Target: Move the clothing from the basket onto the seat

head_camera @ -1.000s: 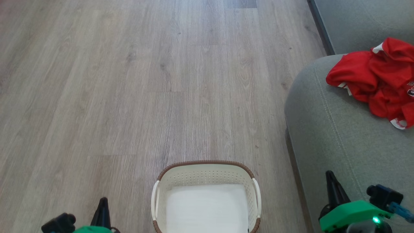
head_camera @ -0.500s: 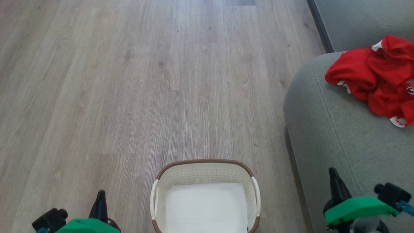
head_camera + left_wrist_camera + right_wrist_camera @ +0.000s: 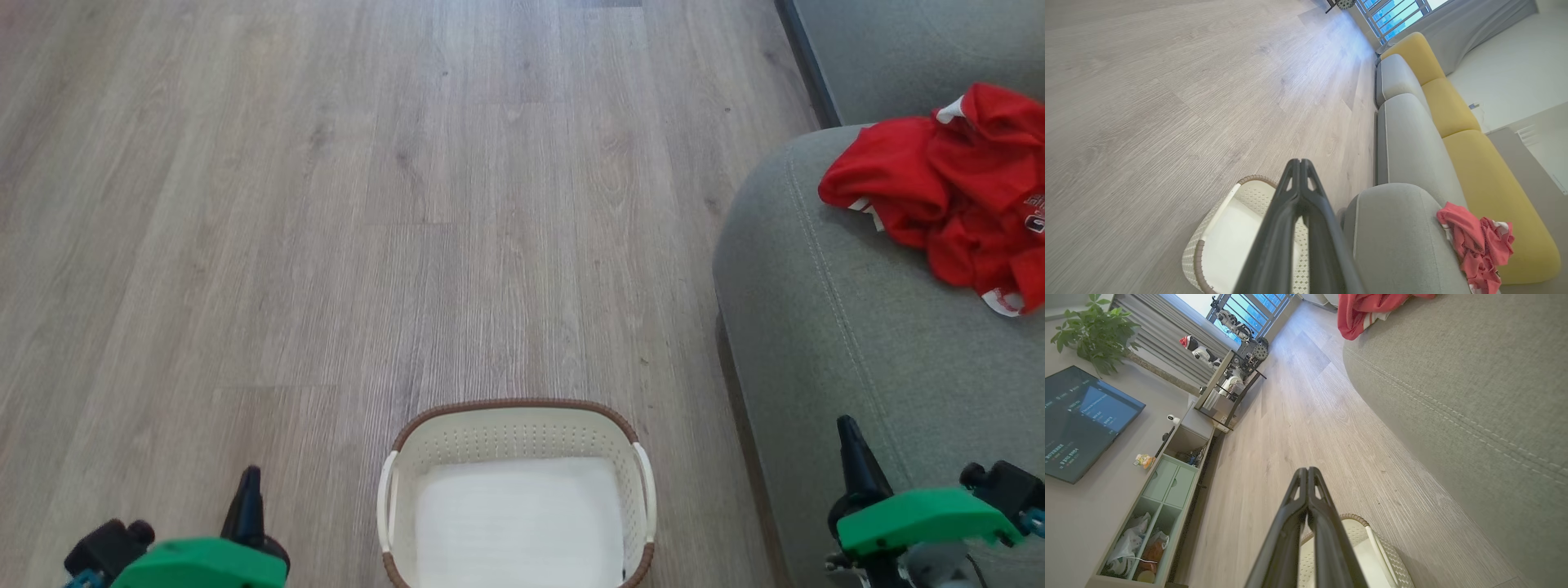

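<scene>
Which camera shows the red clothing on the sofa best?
The head view: the clothing lies large and sharp on the seat, white trim visible, cropped at right. The left wrist view shows it small; the right wrist view catches part at its top edge.

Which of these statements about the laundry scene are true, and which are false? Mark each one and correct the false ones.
1. The red clothing lies on the seat. True.
2. The basket holds red clothing. False: nothing red is in it; its white bottom shows.
3. The left hand is shut. True.
4. The right hand grips the clothing. False: it is shut on nothing, well apart from the clothing.
5. The basket stands on the seat. False: it stands on the wooden floor beside the seat.
</scene>
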Controlling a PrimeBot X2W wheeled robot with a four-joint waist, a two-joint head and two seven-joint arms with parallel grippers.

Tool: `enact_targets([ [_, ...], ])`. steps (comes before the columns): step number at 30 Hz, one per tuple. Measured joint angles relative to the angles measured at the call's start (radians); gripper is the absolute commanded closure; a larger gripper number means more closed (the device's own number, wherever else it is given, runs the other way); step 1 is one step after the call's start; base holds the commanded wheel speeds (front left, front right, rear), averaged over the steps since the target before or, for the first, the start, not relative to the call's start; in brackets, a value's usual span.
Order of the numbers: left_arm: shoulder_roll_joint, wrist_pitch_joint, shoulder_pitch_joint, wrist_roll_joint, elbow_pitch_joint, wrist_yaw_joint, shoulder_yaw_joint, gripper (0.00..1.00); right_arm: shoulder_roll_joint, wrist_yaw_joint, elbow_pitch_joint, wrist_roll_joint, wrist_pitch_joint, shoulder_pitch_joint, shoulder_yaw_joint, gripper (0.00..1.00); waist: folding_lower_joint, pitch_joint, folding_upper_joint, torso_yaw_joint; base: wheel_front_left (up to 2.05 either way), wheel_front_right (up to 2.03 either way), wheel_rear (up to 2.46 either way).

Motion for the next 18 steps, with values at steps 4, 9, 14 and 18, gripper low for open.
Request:
enact_targets([
  [4,-0.003,0.009,-0.017,-0.043,-0.002,-0.009,0.004,1.00,0.000,0.000,-0.003,0.045,0.013,-0.006,-0.004,1.00,0.0001,0.002,0.0000,-0.002,0.00,0.00,0.00],
  [9,-0.007,0.022,-0.029,-0.095,-0.002,-0.021,0.013,1.00,0.000,0.000,-0.011,0.102,0.025,-0.022,-0.008,1.00,0.0001,0.005,0.0000,-0.004,0.00,0.00,0.00],
  [14,-0.011,0.035,-0.030,-0.136,-0.002,-0.026,0.029,1.00,0.000,0.000,-0.012,0.146,0.035,-0.022,-0.013,1.00,0.0001,0.007,0.0000,-0.005,0.00,0.00,0.00],
  [18,-0.015,0.049,-0.037,-0.188,-0.002,-0.035,0.035,1.00,0.000,0.000,-0.016,0.202,0.053,-0.022,-0.023,1.00,0.0001,0.010,0.0000,-0.007,0.00,0.00,0.00],
])
